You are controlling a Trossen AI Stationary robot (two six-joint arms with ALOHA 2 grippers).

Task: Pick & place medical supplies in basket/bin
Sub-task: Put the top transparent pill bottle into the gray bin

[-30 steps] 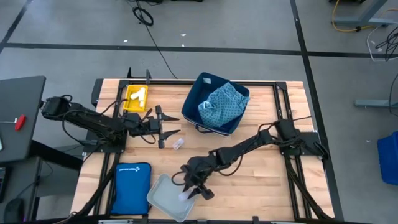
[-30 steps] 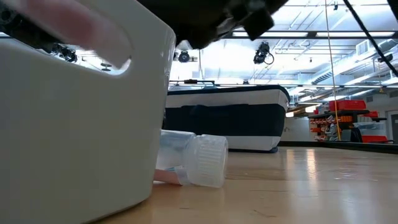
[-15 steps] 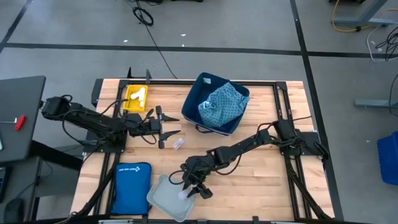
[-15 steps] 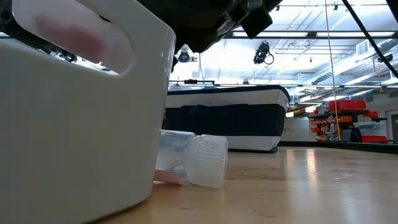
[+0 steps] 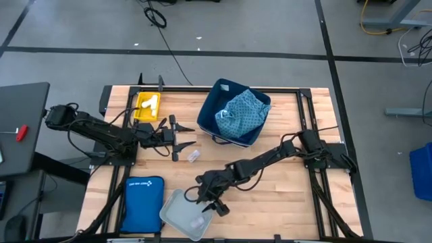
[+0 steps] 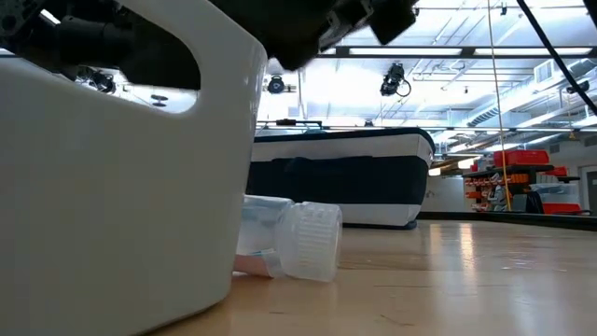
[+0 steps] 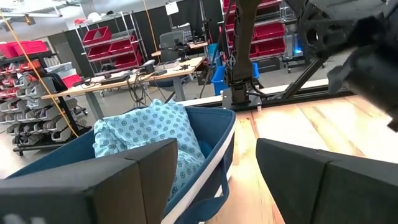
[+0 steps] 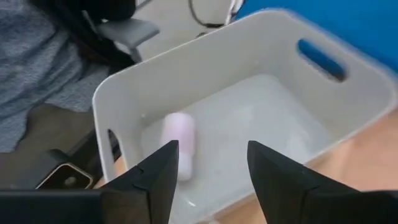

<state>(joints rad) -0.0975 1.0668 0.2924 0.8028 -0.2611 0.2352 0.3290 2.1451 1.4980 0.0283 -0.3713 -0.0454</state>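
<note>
Right gripper [image 5: 209,204], fingers spread and empty, hangs over the grey tray [image 5: 177,217]; a pinkish vial [image 8: 179,144] lies inside the tray. Beyond the tray, a clear capped vial [image 5: 193,156] lies on the table near the released left gripper [image 5: 183,139]. Farther off stands the navy bin [image 5: 223,91] holding the teal patterned cloth [image 5: 243,111]. A blue zip pouch [image 5: 144,202] lies just beside the tray; the yellow bin [image 5: 144,116] sits well apart, behind the left arm.
</note>
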